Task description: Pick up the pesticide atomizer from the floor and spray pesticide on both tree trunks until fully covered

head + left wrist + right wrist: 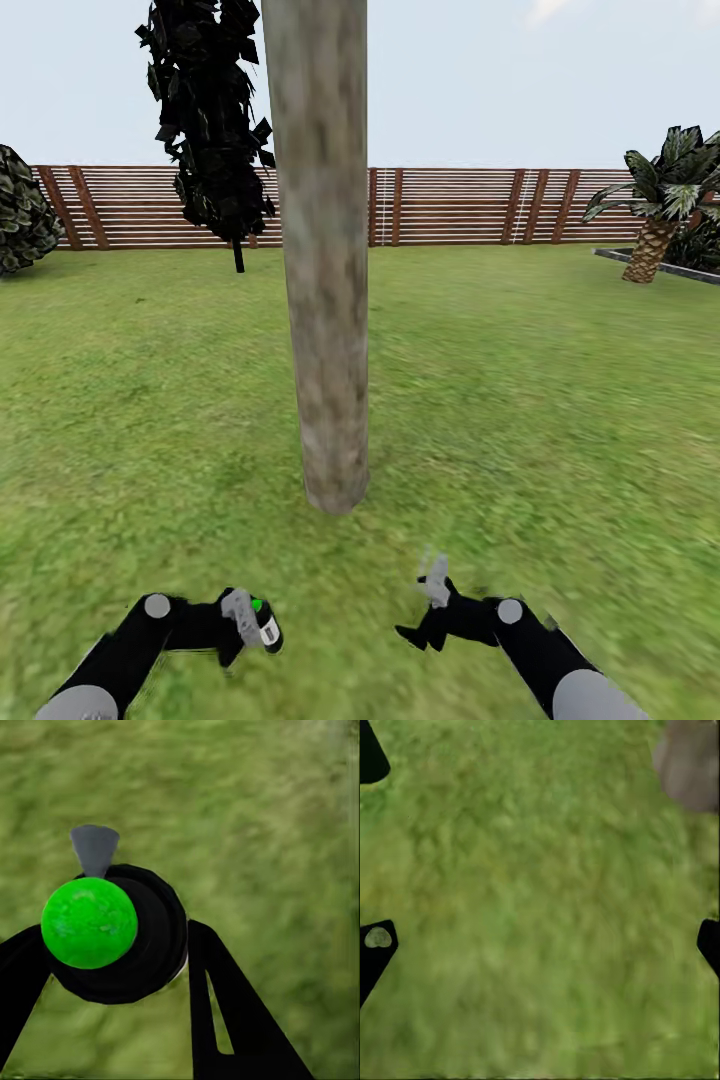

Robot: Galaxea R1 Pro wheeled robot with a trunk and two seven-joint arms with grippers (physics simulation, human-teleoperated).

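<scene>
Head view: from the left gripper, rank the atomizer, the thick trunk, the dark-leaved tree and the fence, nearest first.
1. Pesticide atomizer: held in the left gripper.
2. Thick tree trunk: ahead, slightly right.
3. Dark-leaved tree: beyond, on the lawn.
4. Wooden fence: behind everything.

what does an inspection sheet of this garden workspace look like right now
surface: green lawn, no paving seen
job's things: small dark pesticide atomizer with white label and bright green top held in the left gripper; thick pale grey-brown mottled tree trunk straight ahead, no specks of spray seen on it
clutter: nothing seen
grippers: left gripper shut on the atomizer; right gripper open, holding nothing
cables: nothing seen
surroundings: brown horizontal-slat wooden fence, dark-leaved thin-stemmed tree, short palm
</scene>
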